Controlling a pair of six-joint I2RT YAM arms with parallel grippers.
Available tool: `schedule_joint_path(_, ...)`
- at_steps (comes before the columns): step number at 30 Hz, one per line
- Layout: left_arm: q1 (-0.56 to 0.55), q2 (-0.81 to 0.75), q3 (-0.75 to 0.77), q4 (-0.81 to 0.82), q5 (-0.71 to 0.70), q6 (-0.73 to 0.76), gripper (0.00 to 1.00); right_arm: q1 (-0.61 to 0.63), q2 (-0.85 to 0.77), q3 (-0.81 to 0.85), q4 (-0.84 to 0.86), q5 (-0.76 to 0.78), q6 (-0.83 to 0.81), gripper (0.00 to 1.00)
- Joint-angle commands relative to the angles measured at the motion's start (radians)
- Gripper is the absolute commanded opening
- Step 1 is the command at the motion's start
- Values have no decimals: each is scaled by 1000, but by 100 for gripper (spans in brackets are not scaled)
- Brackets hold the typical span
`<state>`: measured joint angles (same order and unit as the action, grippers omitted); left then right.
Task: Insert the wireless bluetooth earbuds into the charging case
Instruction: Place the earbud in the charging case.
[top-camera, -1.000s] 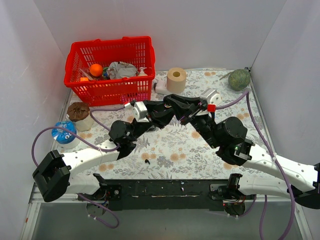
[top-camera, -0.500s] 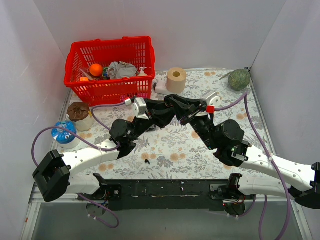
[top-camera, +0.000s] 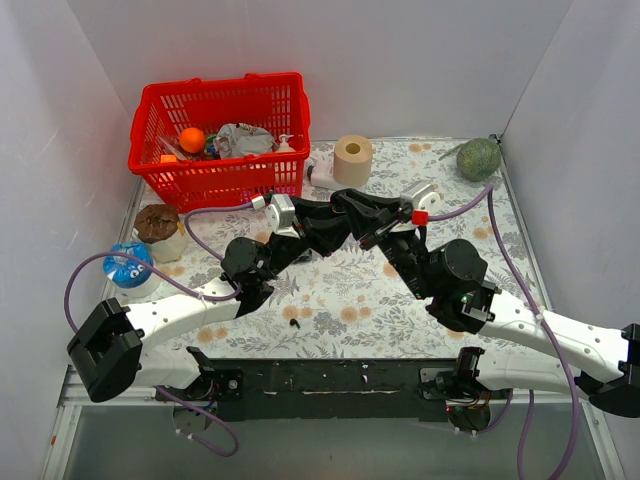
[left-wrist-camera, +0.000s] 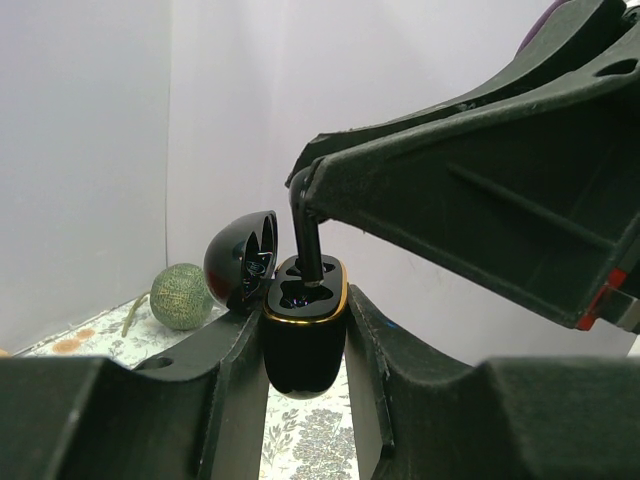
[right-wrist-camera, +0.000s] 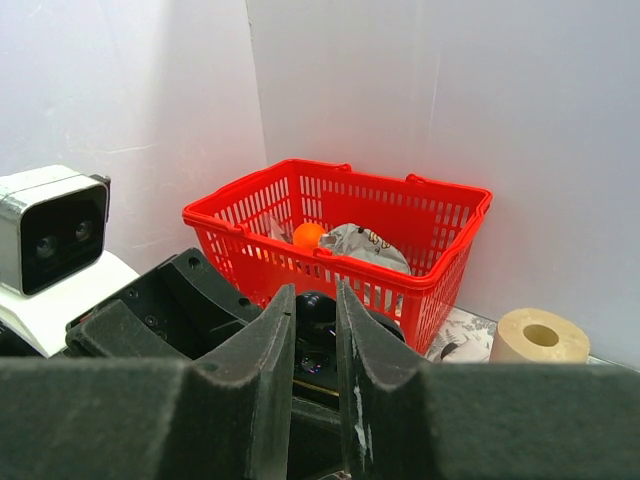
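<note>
The left gripper (left-wrist-camera: 305, 325) is clamped on the black charging case (left-wrist-camera: 303, 355), which stands upright with its lid (left-wrist-camera: 242, 262) open. The right gripper (right-wrist-camera: 313, 303) pinches an earbud (left-wrist-camera: 308, 245), and the earbud's stem points down into a socket of the case. Behind them stand a red basket (right-wrist-camera: 400, 290) holding a wrapper (right-wrist-camera: 365, 243) with print too small to read, a paper roll (right-wrist-camera: 540, 338) and a green melon (left-wrist-camera: 182, 296).

Plain white walls (top-camera: 420, 60) close in the table (top-camera: 340, 300) on three sides. A flower-patterned cloth (top-camera: 400, 160) covers it, with a black bar (top-camera: 330, 380) along the near edge. The light is soft and even.
</note>
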<state>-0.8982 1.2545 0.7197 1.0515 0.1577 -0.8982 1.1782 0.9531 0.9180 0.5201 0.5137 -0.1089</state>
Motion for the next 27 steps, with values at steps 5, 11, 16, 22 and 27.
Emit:
schedule_joint_path(5, 5, -23, 20, 15, -4, 8, 0, 1, 12, -8, 32, 17, -2, 1)
schedule_joint_path(11, 5, -30, 9, 25, -4, 15, 0, 1, 16, -10, 23, 25, -3, 1)
schedule_joint_path(16, 5, -40, 4, 28, -6, 22, 0, 1, 13, -18, 20, 35, -3, 1)
schedule_joint_path(22, 5, -47, 1, 31, -9, 32, 0, 1, 10, -21, -2, 25, -3, 1)
schedule_joint_path(27, 5, -46, 1, 31, -9, 35, 0, 3, 6, -16, -40, -35, -3, 1)
